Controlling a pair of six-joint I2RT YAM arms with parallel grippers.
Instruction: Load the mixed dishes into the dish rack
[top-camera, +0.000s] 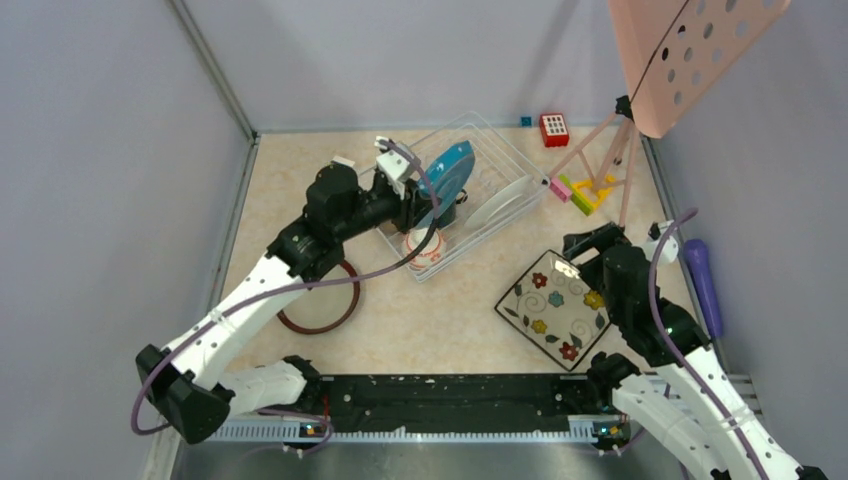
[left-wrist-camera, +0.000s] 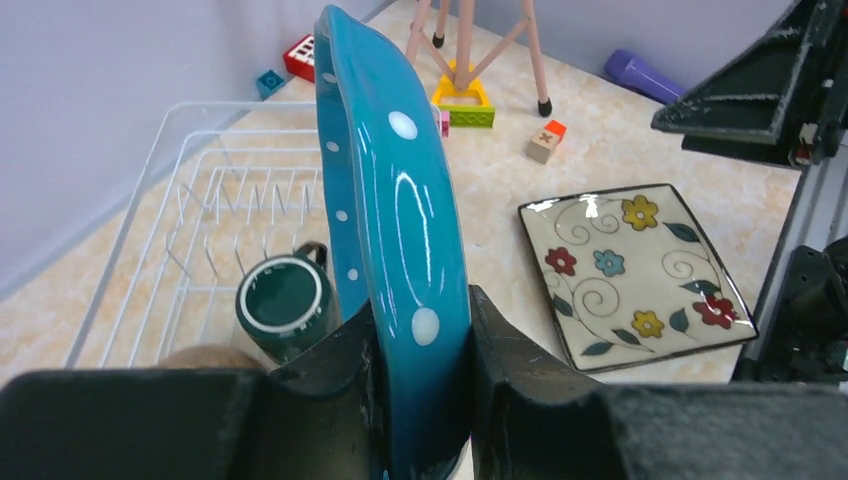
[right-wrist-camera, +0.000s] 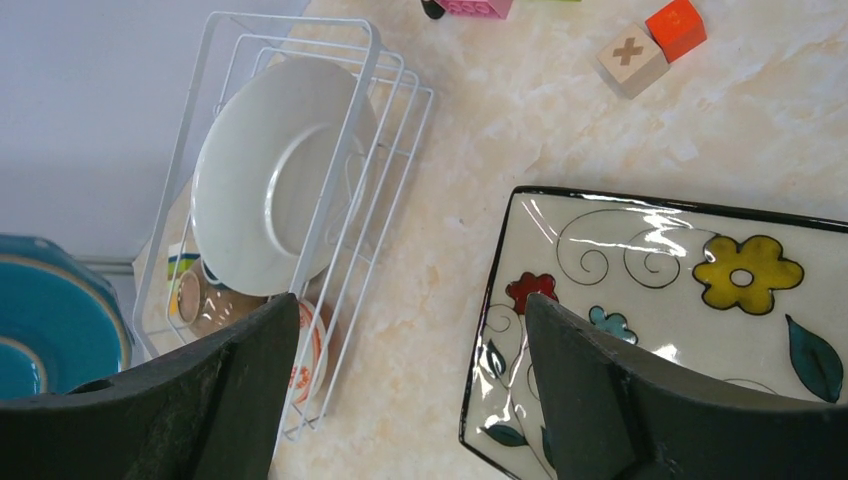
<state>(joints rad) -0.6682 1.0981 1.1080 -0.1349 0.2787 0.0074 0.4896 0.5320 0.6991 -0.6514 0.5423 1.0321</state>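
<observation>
My left gripper (top-camera: 425, 203) is shut on the rim of the blue white-dotted plate (top-camera: 447, 177), holding it on edge over the white wire dish rack (top-camera: 512, 152). In the left wrist view the plate (left-wrist-camera: 395, 215) stands between my fingers above the dark green mug (left-wrist-camera: 283, 302) and a sliver of the brown bowl (left-wrist-camera: 205, 356). The rack also holds a white plate (right-wrist-camera: 265, 190) and the orange-and-white bowl (top-camera: 425, 247). My right gripper (right-wrist-camera: 410, 305) is open and empty over the back right edge of the black-rimmed square flowered plate (top-camera: 557, 308). A dark red-rimmed round plate (top-camera: 335, 312) lies under my left arm.
A red keypad toy (top-camera: 553, 129) and coloured blocks (top-camera: 580, 190) sit at the back right by a pink stand (top-camera: 610, 150). A purple object (top-camera: 703, 285) lies along the right wall. Grey walls enclose the table.
</observation>
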